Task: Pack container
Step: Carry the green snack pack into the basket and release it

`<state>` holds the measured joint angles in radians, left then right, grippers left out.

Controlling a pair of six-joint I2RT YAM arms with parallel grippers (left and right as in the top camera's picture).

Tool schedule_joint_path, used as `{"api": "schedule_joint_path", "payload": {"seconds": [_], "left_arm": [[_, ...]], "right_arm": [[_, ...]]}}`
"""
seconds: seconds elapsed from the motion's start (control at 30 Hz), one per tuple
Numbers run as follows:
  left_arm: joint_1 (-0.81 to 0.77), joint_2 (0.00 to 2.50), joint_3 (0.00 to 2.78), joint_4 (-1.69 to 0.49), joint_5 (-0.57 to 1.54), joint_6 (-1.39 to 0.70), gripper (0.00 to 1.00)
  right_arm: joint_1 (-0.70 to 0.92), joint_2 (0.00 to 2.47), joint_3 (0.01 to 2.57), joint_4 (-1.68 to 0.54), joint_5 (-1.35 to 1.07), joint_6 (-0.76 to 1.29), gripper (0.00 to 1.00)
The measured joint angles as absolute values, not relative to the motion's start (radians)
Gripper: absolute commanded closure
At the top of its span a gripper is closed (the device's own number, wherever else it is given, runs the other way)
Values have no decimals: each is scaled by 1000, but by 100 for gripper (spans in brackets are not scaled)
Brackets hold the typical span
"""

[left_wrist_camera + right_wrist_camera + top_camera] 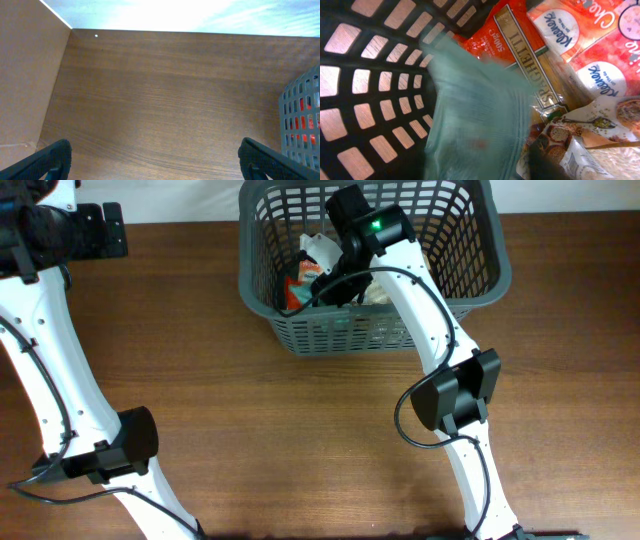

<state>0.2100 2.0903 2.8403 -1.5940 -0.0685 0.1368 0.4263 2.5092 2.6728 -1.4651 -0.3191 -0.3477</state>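
Observation:
The dark grey slotted basket (497, 275) stands at the back middle of the table. My right gripper (335, 283) reaches down inside it. In the right wrist view the jaws (475, 167) are spread, with a blurred translucent teal bag (475, 100) between them against the lattice wall (342, 102). The bag is blurred while everything else in the basket is sharp. My left gripper (112, 230) is open and empty over bare table at the far left. Its fingers (155, 160) are wide apart, and the basket's corner (302, 120) shows at the right.
Inside the basket lie a red spaghetti pack (530, 65), red-and-white Kleenex packs (605, 70) and a bag printed with grains and bread (600, 145). A pale wall borders the table beyond the left gripper (30, 75).

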Motion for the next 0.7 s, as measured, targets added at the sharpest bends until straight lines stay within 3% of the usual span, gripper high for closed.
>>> {"api": "schedule_joint_path", "payload": {"seconds": [0.1,0.37,0.57,0.7], "left_arm": [[210,2090,2840,-1594,-68,137,1],[210,2090,2840,-1594,-68,137,1],[210,2090,2840,-1594,-68,137,1],[210,2090,2840,-1594,-68,137,1]], "right_arm": [[424,2509,2678,-1466,-319,-334,0],[394,2497,2866,-1469,-323,-140,11],[327,2352,3051,-1512,-282,-39,15],[256,2186,3115,-1590,-132,-14,19]]}}
